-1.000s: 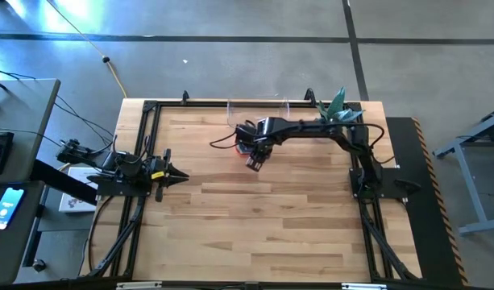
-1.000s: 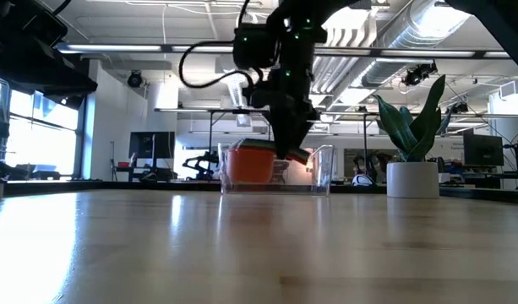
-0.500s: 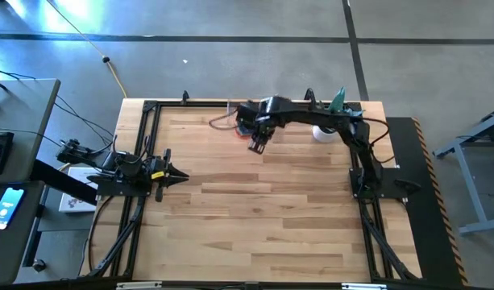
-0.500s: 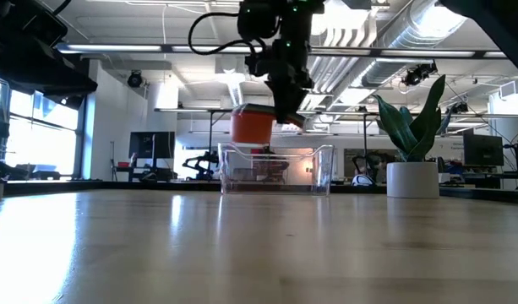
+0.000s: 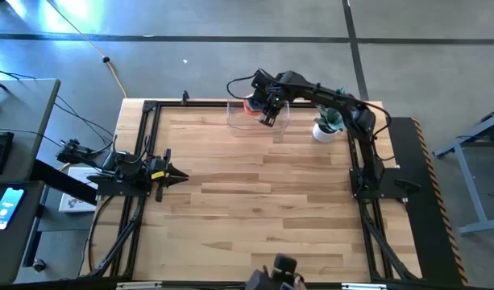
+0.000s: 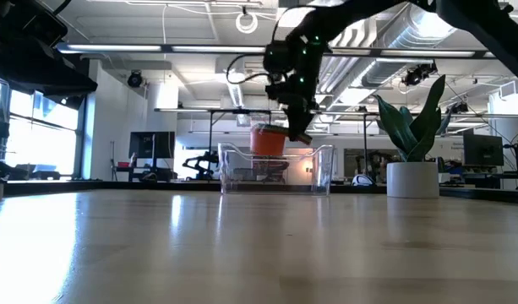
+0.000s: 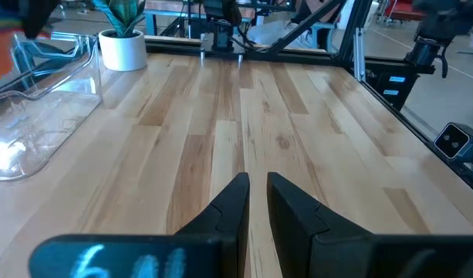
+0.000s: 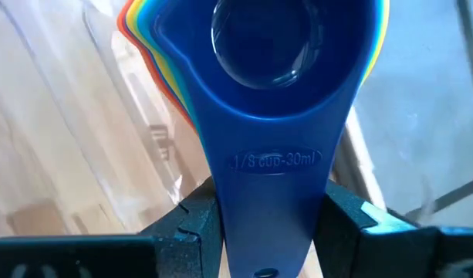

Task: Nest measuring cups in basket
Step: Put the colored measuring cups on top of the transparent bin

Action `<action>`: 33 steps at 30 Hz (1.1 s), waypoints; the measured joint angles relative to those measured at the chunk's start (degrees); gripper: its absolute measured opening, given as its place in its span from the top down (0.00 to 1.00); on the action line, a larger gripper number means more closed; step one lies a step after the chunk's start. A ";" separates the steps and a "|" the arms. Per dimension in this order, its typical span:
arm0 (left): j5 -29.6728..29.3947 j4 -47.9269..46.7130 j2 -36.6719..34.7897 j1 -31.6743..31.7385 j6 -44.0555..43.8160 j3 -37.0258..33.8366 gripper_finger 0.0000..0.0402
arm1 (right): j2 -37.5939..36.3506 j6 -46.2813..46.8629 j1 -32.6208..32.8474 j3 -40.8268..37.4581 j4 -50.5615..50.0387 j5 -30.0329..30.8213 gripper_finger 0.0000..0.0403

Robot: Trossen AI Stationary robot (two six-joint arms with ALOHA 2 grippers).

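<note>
A blue measuring cup (image 8: 286,116), its handle embossed "1/8 cup-30ml", sat uppermost in a nested stack of measuring cups (image 5: 253,105), with yellow, orange and red rims showing beneath it. The right end effector (image 5: 270,113) clenched the stack by its handles, one finger pressed to each side, and held it above the clear basket (image 5: 235,121) at the surface's far edge. Seen from surface level, the orange bowl (image 6: 268,139) hung just over the basket's rim (image 6: 275,149). A white potted plant (image 5: 325,125) stood beside the basket toward the far right corner. The left end effector (image 5: 177,174) rested at the left edge, fingers narrowly parted, holding nothing.
</note>
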 joint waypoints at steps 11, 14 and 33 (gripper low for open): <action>0.00 0.00 0.00 0.02 0.00 0.00 0.90 | 0.06 -7.79 -1.72 -10.08 7.45 -1.60 0.67; 0.00 0.01 0.00 0.00 0.00 0.00 0.90 | 0.05 -8.01 -1.82 -12.12 9.45 -1.63 0.67; -0.02 0.04 -0.02 0.02 0.00 0.00 0.90 | 2.29 -7.49 -1.88 -12.90 9.64 -3.82 0.60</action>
